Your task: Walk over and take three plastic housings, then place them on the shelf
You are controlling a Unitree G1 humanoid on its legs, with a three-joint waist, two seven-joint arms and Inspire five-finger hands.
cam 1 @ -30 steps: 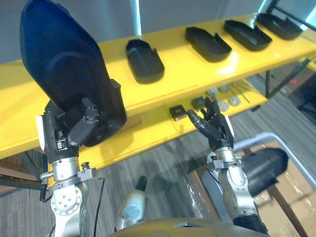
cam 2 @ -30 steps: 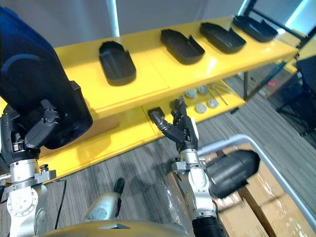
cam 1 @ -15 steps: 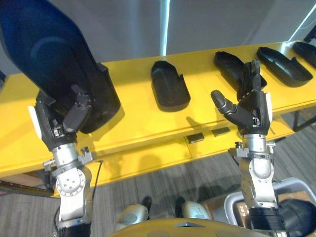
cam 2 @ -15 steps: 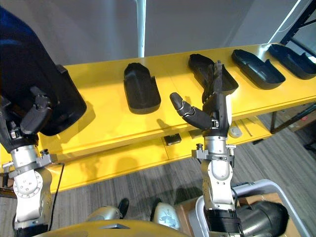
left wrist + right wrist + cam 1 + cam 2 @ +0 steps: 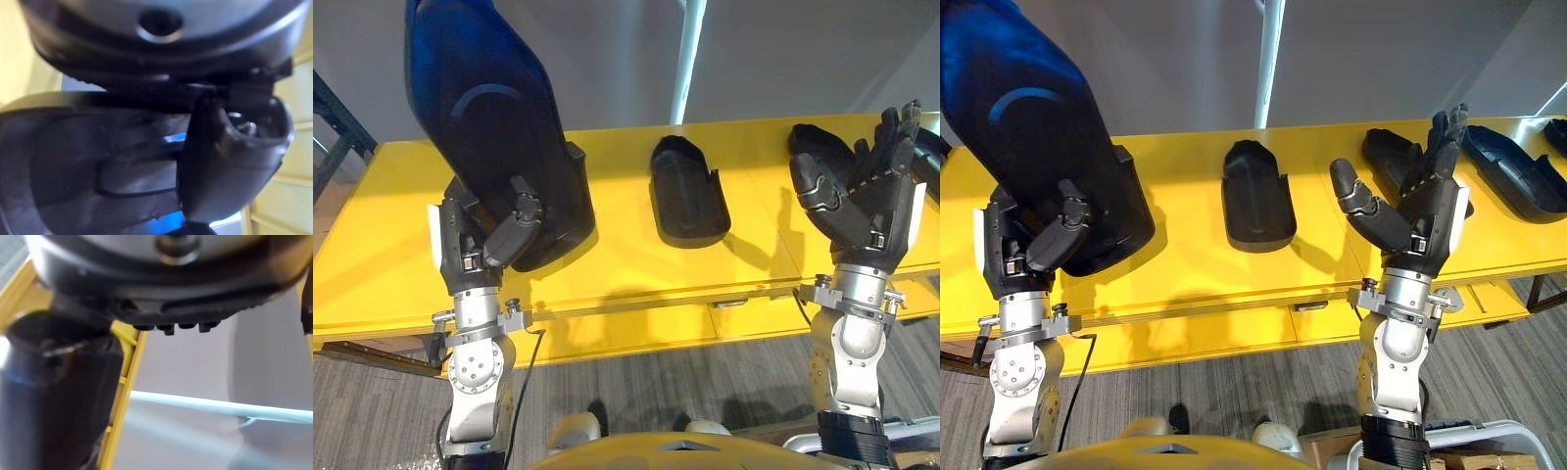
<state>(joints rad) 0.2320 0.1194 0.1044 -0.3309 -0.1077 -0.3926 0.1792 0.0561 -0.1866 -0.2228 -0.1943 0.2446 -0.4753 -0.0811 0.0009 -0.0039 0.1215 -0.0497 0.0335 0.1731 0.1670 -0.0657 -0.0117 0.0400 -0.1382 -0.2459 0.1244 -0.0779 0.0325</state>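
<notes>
The left robot hand (image 5: 487, 238) grips a dark plastic housing (image 5: 484, 108) upright over the left part of the yellow shelf (image 5: 626, 269). The right robot hand (image 5: 864, 201) is spread open, empty.

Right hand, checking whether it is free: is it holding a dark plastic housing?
No: the right hand is raised empty, fingers spread, in front of the yellow shelf.

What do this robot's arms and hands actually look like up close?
The arms are silver-grey metal with round, bolted joints below the wrists. The left hand and right hand are dark and chunky, human-shaped, with fingers and a thick thumb, plus a white panel on the side.
</notes>
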